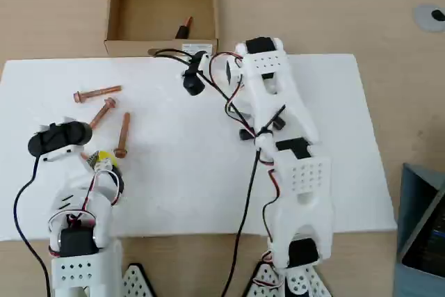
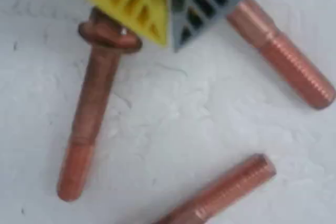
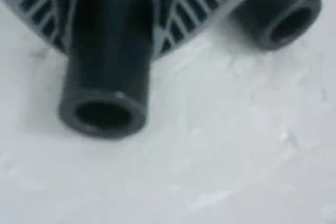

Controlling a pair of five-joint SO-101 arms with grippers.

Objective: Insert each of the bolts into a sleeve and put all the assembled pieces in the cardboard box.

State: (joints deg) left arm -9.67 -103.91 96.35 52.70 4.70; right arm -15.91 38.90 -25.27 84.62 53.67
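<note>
Four copper bolts lie on the white mat (image 1: 208, 172) at the left: one (image 1: 97, 93) farthest from me, one (image 1: 102, 113) in the middle, one (image 1: 123, 135) nearer, and one partly hidden under my left gripper. My left gripper (image 1: 104, 161) stands just below the nearer bolt. In the left wrist view its yellow and grey tips (image 2: 170, 38) meet, shut and empty, beside that bolt's head (image 2: 107, 35). My right gripper (image 1: 196, 74) is near the cardboard box (image 1: 111, 12), shut on a black sleeve (image 3: 105, 66). A second sleeve (image 3: 281, 11) lies beside it. One assembled piece (image 1: 184, 27) lies in the box.
The box sits just beyond the mat's far edge. Wires hang from the right arm (image 1: 278, 102) across the middle of the mat. A grey bin (image 1: 421, 227) stands at the right edge. The mat between the arms is bare.
</note>
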